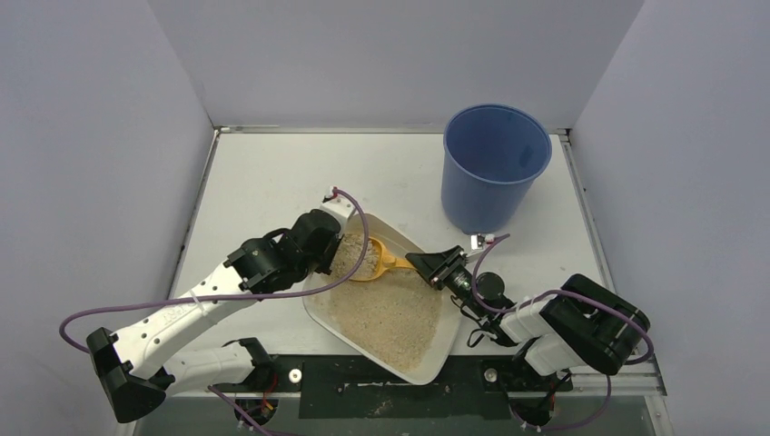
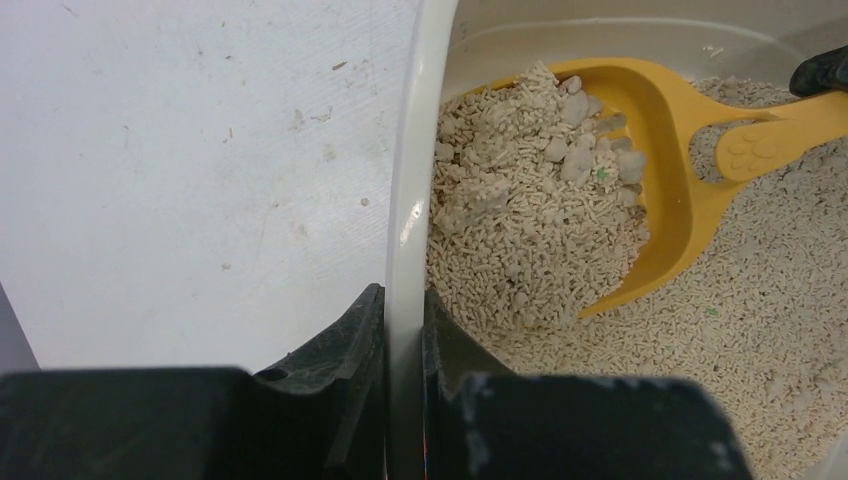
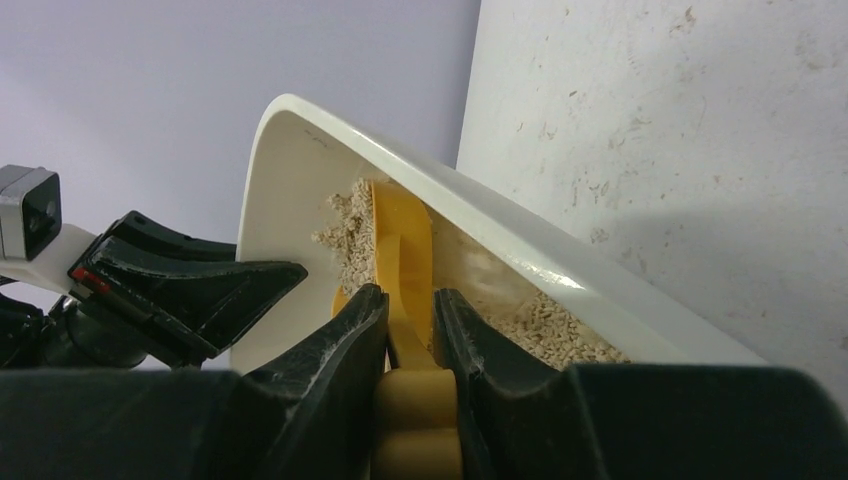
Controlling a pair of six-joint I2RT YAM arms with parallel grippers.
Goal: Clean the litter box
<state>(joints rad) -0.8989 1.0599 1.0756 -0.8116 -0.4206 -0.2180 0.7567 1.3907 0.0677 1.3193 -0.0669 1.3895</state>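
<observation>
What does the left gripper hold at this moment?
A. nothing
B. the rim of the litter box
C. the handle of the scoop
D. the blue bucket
B: the left wrist view shows the left gripper shut on the litter box rim; the right gripper holds the scoop.

The litter box is off-white, its litter pale beige with a few green flecks. The scoop is yellow-orange, with a raised paw print on its handle. The bucket at the far right is plain blue. The table is white with faint dark specks. The left gripper and right gripper are black
</observation>
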